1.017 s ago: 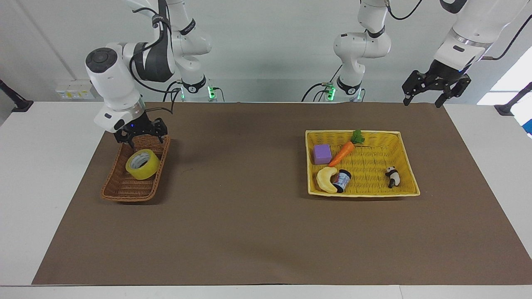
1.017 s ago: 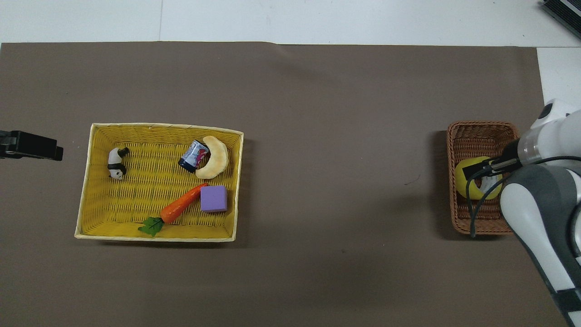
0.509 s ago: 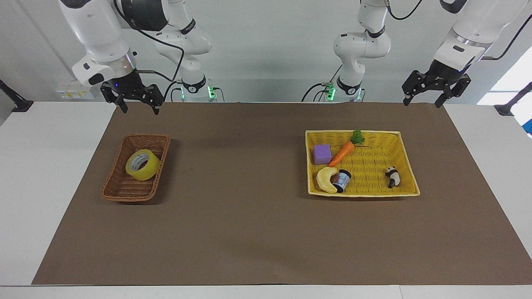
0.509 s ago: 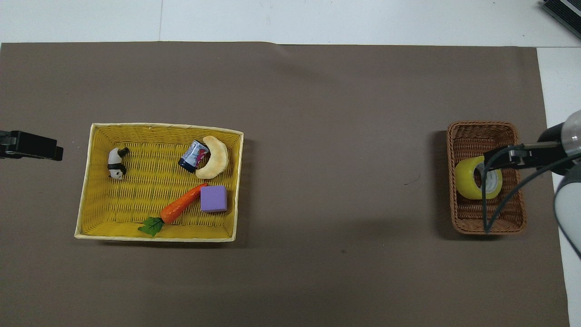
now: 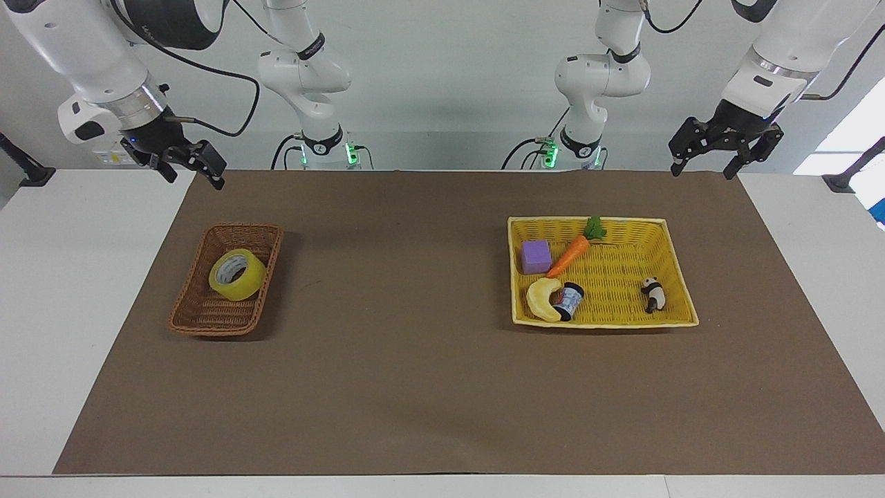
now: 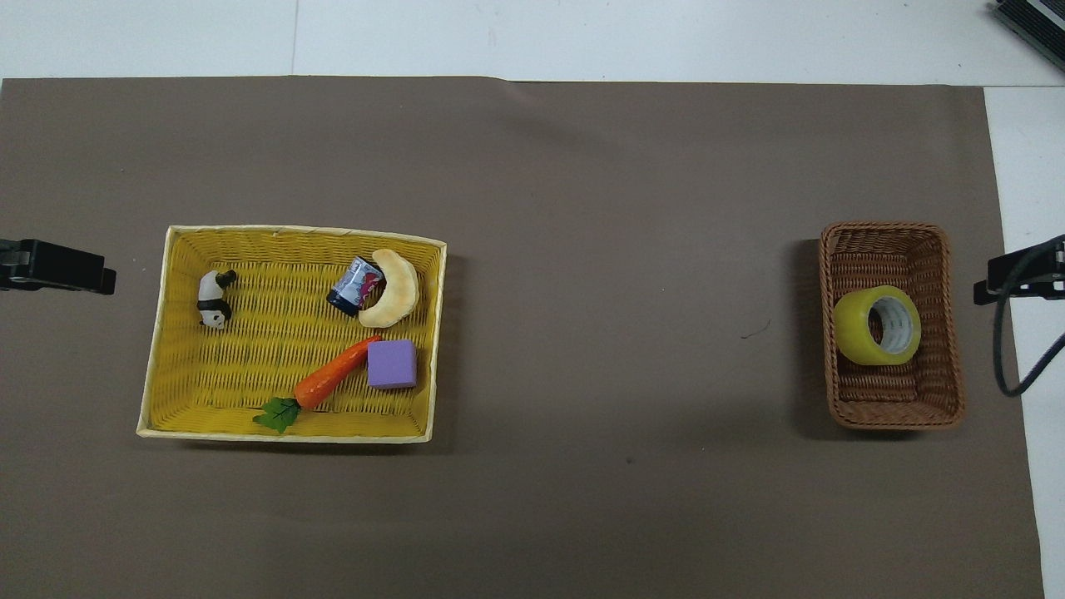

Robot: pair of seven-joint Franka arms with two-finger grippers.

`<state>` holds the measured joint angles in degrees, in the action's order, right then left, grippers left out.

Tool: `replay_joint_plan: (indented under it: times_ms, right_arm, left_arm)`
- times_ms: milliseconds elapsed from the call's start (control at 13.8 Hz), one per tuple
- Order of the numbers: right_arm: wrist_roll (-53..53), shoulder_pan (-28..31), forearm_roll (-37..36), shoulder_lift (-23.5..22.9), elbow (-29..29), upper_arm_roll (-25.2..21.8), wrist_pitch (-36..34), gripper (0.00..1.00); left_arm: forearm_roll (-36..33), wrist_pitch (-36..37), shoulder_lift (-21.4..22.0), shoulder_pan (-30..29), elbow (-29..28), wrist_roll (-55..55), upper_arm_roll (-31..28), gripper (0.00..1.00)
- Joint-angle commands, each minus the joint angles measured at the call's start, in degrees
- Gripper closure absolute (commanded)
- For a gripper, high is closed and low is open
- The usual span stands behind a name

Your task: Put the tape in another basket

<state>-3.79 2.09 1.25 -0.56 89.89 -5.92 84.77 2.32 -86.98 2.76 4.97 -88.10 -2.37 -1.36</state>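
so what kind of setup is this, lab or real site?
Most likely a robotics lab bench: two arms mounted at a white table with a brown mat, and toy props in a yellow basket beside a wicker basket.

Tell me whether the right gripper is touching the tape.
Apart. The facing view shows the right gripper raised above the table edge, with bare mat between it and the tape, which lies in the brown basket.

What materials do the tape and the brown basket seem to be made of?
The tape: probably glossy translucent yellow plastic film wound on a pale core, perhaps cardboard; light glints on its side. The brown basket: woven wicker or rattan, matte; its plaited strands show clearly, though it may be an imitation.
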Motion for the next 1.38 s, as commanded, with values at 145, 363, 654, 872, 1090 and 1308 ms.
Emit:
replay_joint_plan:
  times_ms: [145, 363, 654, 872, 1090, 1308]
  right_arm:
    - [0.0, -0.2, 0.8, 0.7, -5.4, 0.6, -5.0, 0.00]
    - [-0.2, -0.3, 0.7, 4.5, -6.8, 1.3, -6.3, 0.00]
    - [-0.1, -2.2, -1.2, 7.0, -2.7, 1.0, -3.6, 0.00]
    - [-0.1, -3.0, -2.2, 7.1, -2.8, 1.4, -3.6, 0.00]
    - [6.5, -3.0, -2.5, 7.6, -1.9, 1.4, -3.5, 0.00]
    - [7.0, -3.0, -2.3, 7.7, -1.9, 1.4, -4.6, 0.00]
  left_arm:
    - [-1.1, 0.9, 0.1, -0.5, 0.3, -0.6, 0.3, 0.00]
    - [-1.1, 0.9, 0.1, -0.5, 0.3, -0.7, 0.3, 0.00]
    - [-1.1, 1.0, 0.1, -0.5, 0.3, -0.6, 0.3, 0.00]
    - [-1.1, 0.9, 0.1, -0.5, 0.3, -0.6, 0.3, 0.00]
    - [-1.0, 1.0, 0.1, -0.5, 0.3, -0.6, 0.3, 0.00]
    - [-1.1, 1.0, 0.1, -0.5, 0.3, -0.6, 0.3, 0.00]
